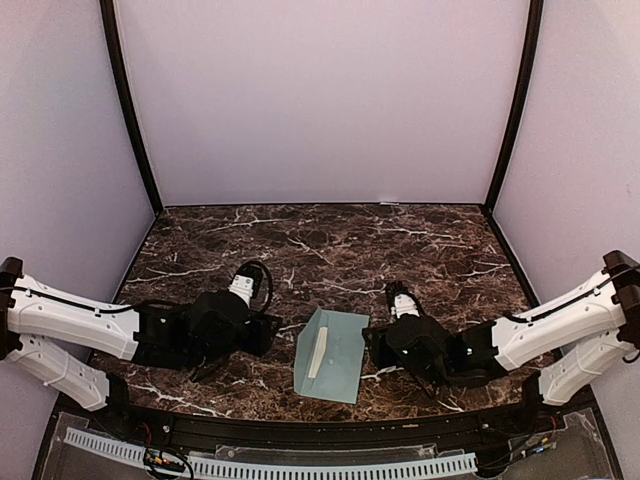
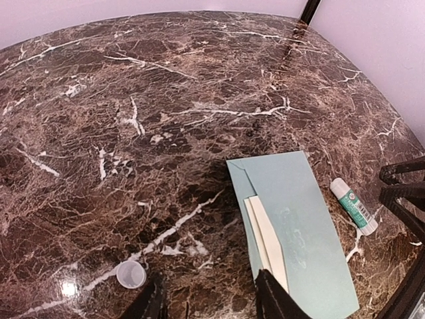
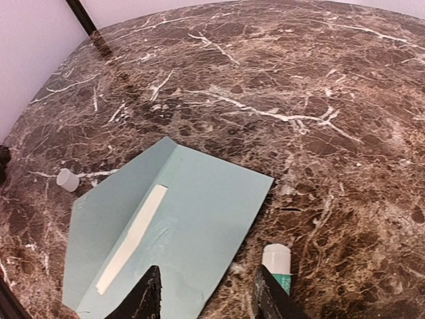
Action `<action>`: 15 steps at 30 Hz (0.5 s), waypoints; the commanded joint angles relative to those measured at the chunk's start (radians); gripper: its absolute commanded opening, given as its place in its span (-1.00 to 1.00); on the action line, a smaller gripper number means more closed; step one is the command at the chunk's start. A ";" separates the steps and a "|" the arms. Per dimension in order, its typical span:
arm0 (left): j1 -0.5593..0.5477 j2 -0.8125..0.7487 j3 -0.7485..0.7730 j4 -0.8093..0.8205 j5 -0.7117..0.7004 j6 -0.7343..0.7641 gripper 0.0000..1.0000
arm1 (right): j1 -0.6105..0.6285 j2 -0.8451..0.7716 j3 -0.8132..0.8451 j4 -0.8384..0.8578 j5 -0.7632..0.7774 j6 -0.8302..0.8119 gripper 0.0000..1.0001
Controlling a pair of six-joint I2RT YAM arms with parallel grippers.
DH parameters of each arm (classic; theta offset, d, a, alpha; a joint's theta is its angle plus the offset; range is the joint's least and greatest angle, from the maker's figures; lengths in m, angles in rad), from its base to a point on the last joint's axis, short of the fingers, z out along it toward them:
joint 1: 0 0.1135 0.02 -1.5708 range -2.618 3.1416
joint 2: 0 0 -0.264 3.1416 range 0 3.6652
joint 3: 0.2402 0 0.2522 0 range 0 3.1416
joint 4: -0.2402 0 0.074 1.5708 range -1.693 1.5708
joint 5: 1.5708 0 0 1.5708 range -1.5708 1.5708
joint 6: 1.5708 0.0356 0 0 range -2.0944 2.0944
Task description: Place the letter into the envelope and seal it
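Observation:
The pale teal envelope [image 1: 338,356] lies flat at the table's front middle, between my two grippers. Its flap is folded open toward the left, and a cream strip of the letter [image 1: 317,352] shows at the mouth. The envelope [image 2: 312,226] and the letter's edge [image 2: 265,232] are also in the left wrist view, and the envelope [image 3: 192,212] and letter [image 3: 133,237] in the right wrist view. My left gripper [image 1: 270,333] [image 2: 209,302] is open and empty at the envelope's left edge. My right gripper [image 1: 372,345] [image 3: 207,299] is open and empty over its right edge.
A white glue stick with a green label [image 3: 277,264] [image 2: 353,205] lies on the marble just right of the envelope, without its cap. A small clear cap [image 2: 130,273] [image 3: 67,179] sits left of the envelope. A shiny smear marks the envelope's face. Pale walls enclose the table.

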 commanded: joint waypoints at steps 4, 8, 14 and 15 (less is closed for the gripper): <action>0.075 -0.007 -0.044 0.056 0.154 0.038 -0.13 | 0.005 0.064 0.080 0.049 -0.153 -0.042 -0.15; 0.088 0.044 -0.030 0.072 0.205 0.048 -0.16 | 0.005 0.162 0.166 -0.057 -0.159 0.032 -0.19; 0.100 0.116 -0.009 0.091 0.249 0.053 -0.18 | 0.003 0.274 0.253 -0.195 -0.168 0.148 -0.27; 0.101 0.129 -0.007 0.096 0.252 0.053 -0.19 | 0.003 0.285 0.261 -0.214 -0.170 0.163 -0.27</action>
